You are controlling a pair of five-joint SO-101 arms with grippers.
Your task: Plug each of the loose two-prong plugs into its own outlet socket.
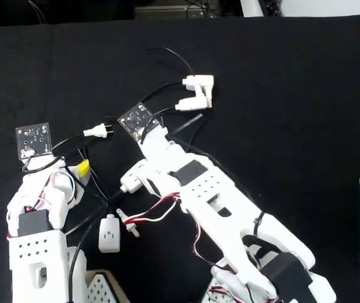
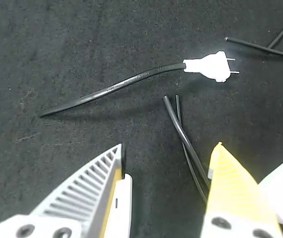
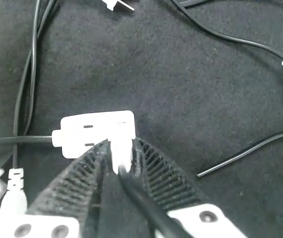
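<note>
At the outlet socket (image 3: 96, 130), the right claw (image 3: 120, 143) is squeezing one plug (image 3: 121, 154), likely pushing it in, while the left claw (image 2: 169, 146) is hanging open and the other plug (image 2: 208, 66) is lying loose, well apart from that socket.

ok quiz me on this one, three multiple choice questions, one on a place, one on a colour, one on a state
1. The loose plug lies: A in the left hand; B on the table; C on a shelf.
2. The left hand's fingers are: A both black; B both red; C yellow and grey.
3. The right hand is: A shut on a white plug; B wide open; C shut on a pen.
B, it rests with bare prongs on the black table; C, seen in its wrist view; A, it pinches that plug.
</note>
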